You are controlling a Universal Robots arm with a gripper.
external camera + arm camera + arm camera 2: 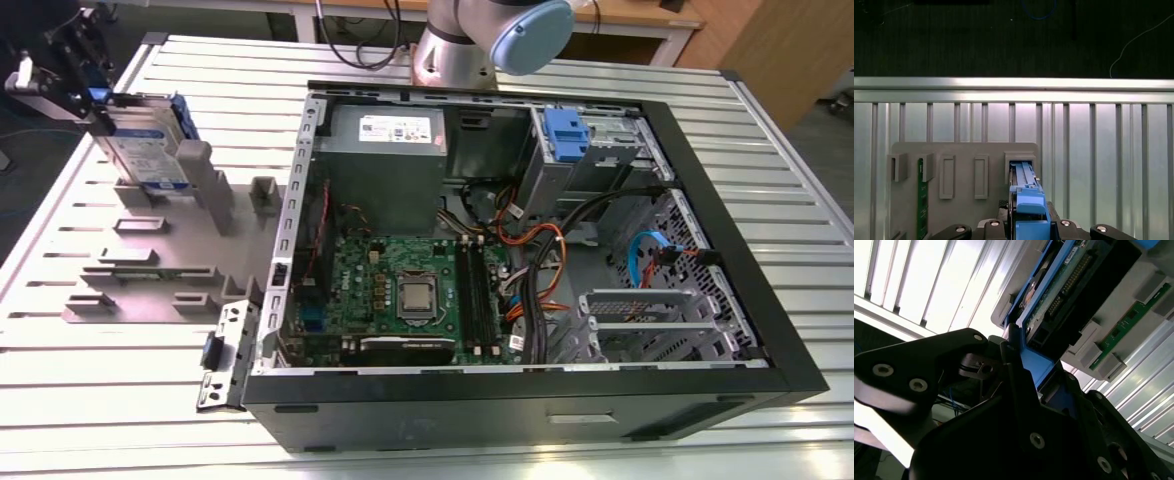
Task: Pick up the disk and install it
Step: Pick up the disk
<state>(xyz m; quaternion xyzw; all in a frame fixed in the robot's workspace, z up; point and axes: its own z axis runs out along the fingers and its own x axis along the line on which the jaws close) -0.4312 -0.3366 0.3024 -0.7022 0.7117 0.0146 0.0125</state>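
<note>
Gripper is clamped on the blue carrier edge of the disk in the first wrist view, with the carrier sitting right between the fingers. In the second wrist view one dark finger presses against the blue frame, and the disk's green circuit side faces the camera. The disk stands on edge, its far end still down in a slot of the grey holder block. A green memory stick stands in another slot of the same block, well apart from the disk. In the exterior view the gripper sits at the exterior view's far left, on the top edge of the disk, which leans slightly over the holder block on the ribbed metal surface. Further toward the exterior view's right lies the open computer case, with a blue caddy in its far drive bay and the arm base behind it.
</note>
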